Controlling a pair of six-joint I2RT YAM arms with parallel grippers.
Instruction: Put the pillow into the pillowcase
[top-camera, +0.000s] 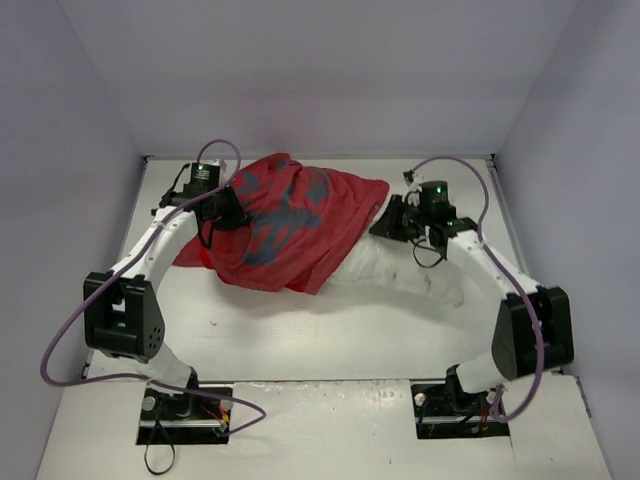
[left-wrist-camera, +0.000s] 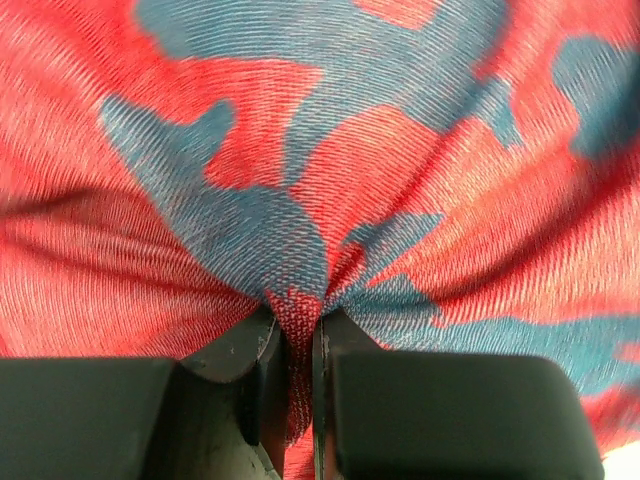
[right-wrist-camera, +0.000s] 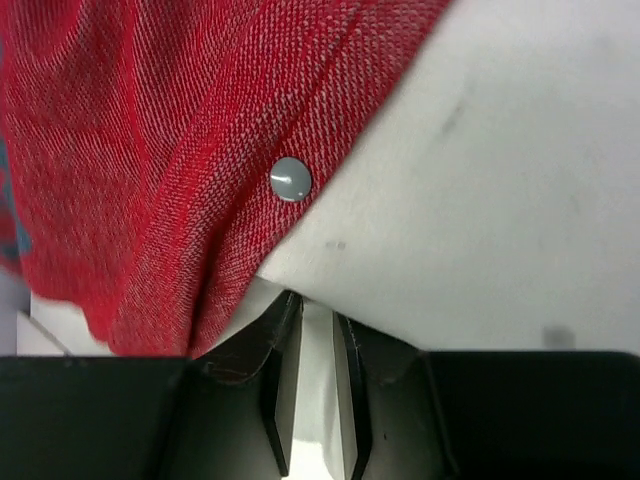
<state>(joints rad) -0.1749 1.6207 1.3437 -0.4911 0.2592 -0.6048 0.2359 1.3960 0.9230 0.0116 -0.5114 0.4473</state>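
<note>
Two grippers are closed: the left gripper (left-wrist-camera: 298, 340) pinches the pillowcase (left-wrist-camera: 300, 150), the right gripper (right-wrist-camera: 315, 330) pinches the pillow (right-wrist-camera: 480, 200), so it is probably better to draw the cloth slowly toward the right gripper.

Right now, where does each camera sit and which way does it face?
Top external: above and behind the bases, looking down at the table; the left arm and right arm show, reaching the pillowcase and the pillow.
Left wrist: on the left arm, looking along its fingers; the left tool pinches red-and-blue fabric.
Right wrist: on the right arm, looking along its fingers; the right tool closes on white pillow fabric beside a snap button.
Shared: all three show the pillowcase.
</note>
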